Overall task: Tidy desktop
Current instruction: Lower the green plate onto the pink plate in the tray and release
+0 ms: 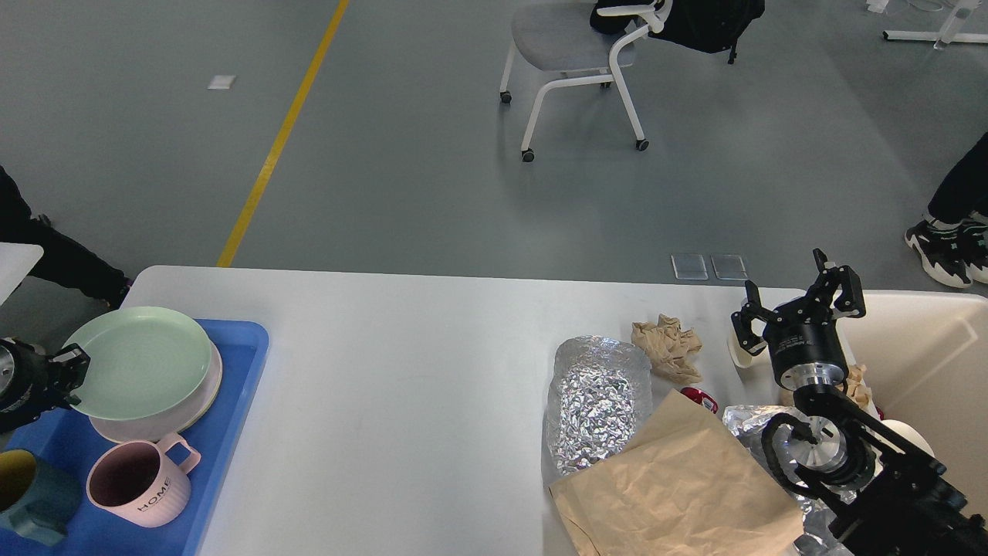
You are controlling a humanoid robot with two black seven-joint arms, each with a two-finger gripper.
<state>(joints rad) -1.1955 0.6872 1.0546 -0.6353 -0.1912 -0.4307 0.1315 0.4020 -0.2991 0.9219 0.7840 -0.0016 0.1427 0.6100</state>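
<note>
The white desktop (pixel 401 371) carries litter on its right side: a crumpled sheet of foil (pixel 594 401), a large flat brown paper (pixel 679 486) partly over it, a crumpled brown paper ball (pixel 668 347) and a small red item (pixel 701 399). My right gripper (pixel 795 297) is open and empty, raised above the table's right end beside the cream bin (pixel 934 363). A small white cup (pixel 737 351) is partly hidden behind it. My left gripper (pixel 68 374) is at the left rim of the green plate (pixel 143 363); its fingers are too dark to tell apart.
A blue tray (pixel 239 371) at the left holds a white plate (pixel 154 428), a pink mug (pixel 139 483) and a dark teal mug (pixel 31 494); my left gripper holds the green plate above the white one. More foil (pixel 749 421) lies under my right arm. A chair (pixel 579 46) stands beyond the table.
</note>
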